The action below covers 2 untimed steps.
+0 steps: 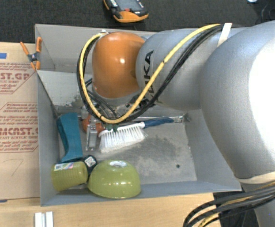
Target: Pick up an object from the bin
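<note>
My pincer (92, 137), whose opening I cannot tell, sits low in the grey bin (166, 150) between a teal handle-shaped thing (70, 136) and a white-bristled brush (122, 135) lying mid-bin, which I judge light and stiff, best taken by its slim blue handle (156, 122).

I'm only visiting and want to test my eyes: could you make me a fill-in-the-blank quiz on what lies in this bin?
1. The brush next to the gripper has a blue handle and ___ bristles.
2. The yellow-green bowl in the bin lies with its opening facing ___.
3. In the camera view, the teal tool lies to the ___ of the gripper.

Missing words: white; down; left.
</note>
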### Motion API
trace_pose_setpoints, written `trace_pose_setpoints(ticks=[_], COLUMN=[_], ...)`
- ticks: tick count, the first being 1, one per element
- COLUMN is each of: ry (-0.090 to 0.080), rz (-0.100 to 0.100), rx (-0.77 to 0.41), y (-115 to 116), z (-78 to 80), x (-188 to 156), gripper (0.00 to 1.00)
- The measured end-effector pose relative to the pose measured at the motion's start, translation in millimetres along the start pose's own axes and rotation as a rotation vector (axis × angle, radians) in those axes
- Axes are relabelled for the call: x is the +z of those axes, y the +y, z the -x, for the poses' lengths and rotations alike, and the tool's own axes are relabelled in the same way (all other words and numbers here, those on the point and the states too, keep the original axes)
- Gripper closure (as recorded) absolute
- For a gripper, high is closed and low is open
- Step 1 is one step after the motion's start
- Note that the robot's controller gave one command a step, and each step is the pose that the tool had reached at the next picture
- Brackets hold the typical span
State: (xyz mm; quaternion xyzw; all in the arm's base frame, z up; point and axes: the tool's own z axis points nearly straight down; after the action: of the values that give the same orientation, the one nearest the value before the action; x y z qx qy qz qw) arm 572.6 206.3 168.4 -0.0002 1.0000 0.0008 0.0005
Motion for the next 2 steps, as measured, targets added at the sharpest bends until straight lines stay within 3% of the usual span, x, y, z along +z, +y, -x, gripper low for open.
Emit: trace_pose_setpoints(ticks=[1,2], ry=[0.000,-0.016], rz=[0.000,0.007], rx=[-0.071,-0.157], y=[-91.9,-93.1], z=[8.8,19.8], x=[98.1,49.2], gripper=[0.00,0.00])
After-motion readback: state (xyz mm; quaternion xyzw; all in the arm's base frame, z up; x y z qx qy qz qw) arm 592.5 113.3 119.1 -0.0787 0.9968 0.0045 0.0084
